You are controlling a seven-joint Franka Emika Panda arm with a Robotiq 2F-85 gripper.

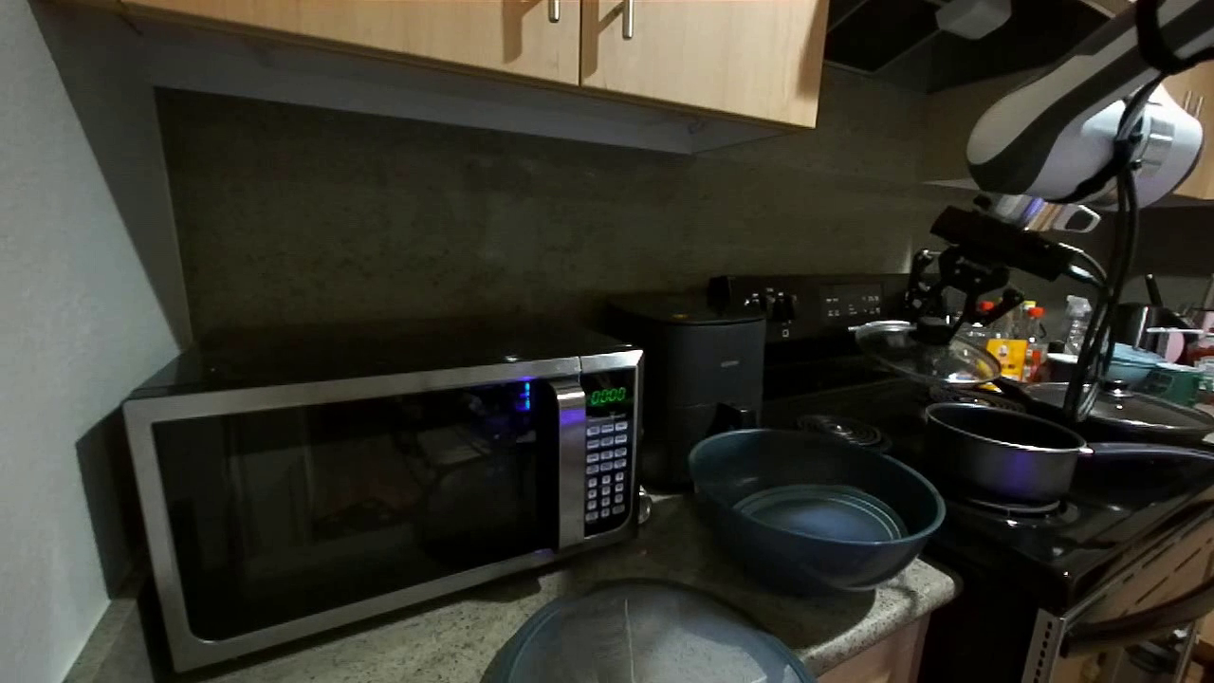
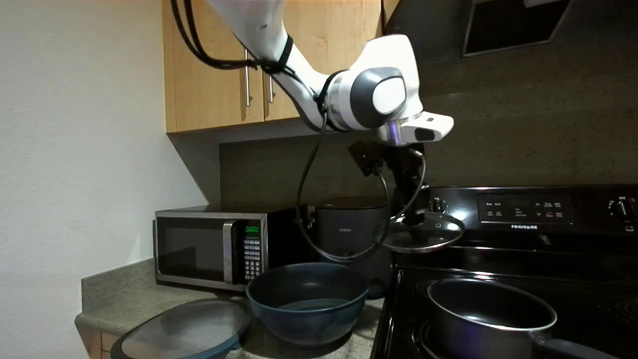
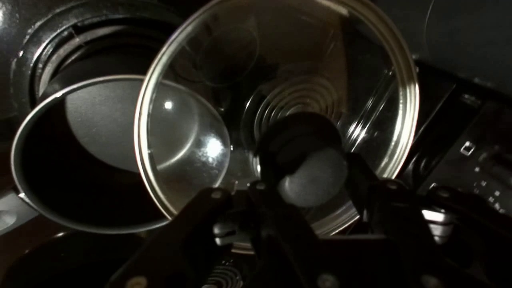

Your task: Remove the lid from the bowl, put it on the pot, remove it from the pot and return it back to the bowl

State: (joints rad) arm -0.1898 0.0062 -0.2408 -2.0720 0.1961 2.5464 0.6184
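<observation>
While my fingers [image 3: 362, 178] grip the lid [image 2: 423, 239], pot [image 2: 463, 341] sits bare at its five o'clock in an exterior view. Bowl [image 2: 309, 324] uncovered; pot step unclear; return pending.

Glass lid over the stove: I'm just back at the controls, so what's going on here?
The gripper holds the glass lid by its knob, in the air above the stove. The lid rests on neither the pot nor the bowl. Both stand open, the pot on the stove and the bowl on the counter.
</observation>
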